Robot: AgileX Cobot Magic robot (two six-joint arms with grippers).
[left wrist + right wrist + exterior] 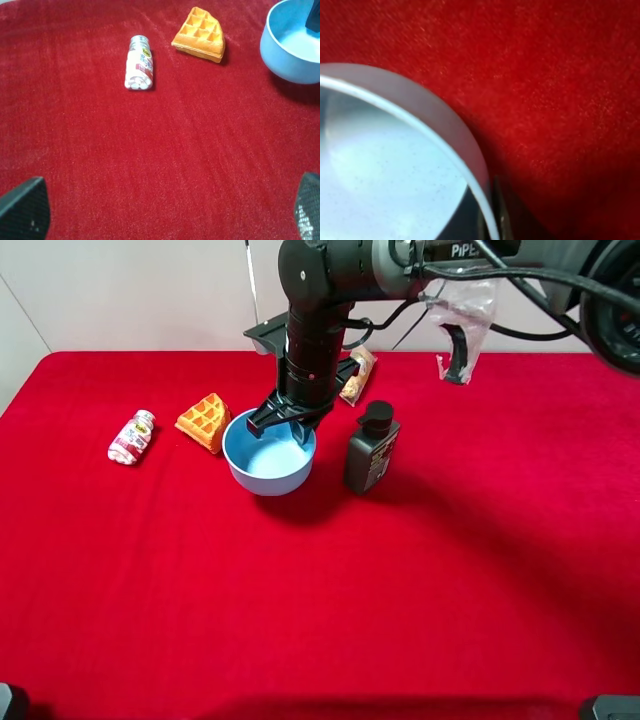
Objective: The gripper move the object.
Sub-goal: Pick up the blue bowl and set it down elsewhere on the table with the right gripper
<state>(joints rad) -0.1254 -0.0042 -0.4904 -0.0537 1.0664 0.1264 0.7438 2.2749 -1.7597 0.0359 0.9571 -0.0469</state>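
The light blue bowl (pixel 270 455) is held upright just above the red cloth, between the waffle wedge and the dark pump bottle. My right gripper (pixel 285 425) has reached across the middle and is lowering the bowl by its far rim. In the right wrist view the rim (pixel 470 165) runs between two dark fingers that sit tight against it, one inside and one outside. The bowl (pixel 292 50) also shows in the left wrist view, with a dark finger inside it. My left gripper (pixel 165 210) is open and empty, its fingertips (pixel 22 210) wide apart above bare cloth.
An orange waffle wedge (pixel 205 422) lies just left of the bowl. A small pink-and-white bottle (pixel 131 436) lies on its side further left. A dark grey pump bottle (pixel 371 448) stands just right of the bowl. A snack packet (pixel 357 375) lies behind the arm.
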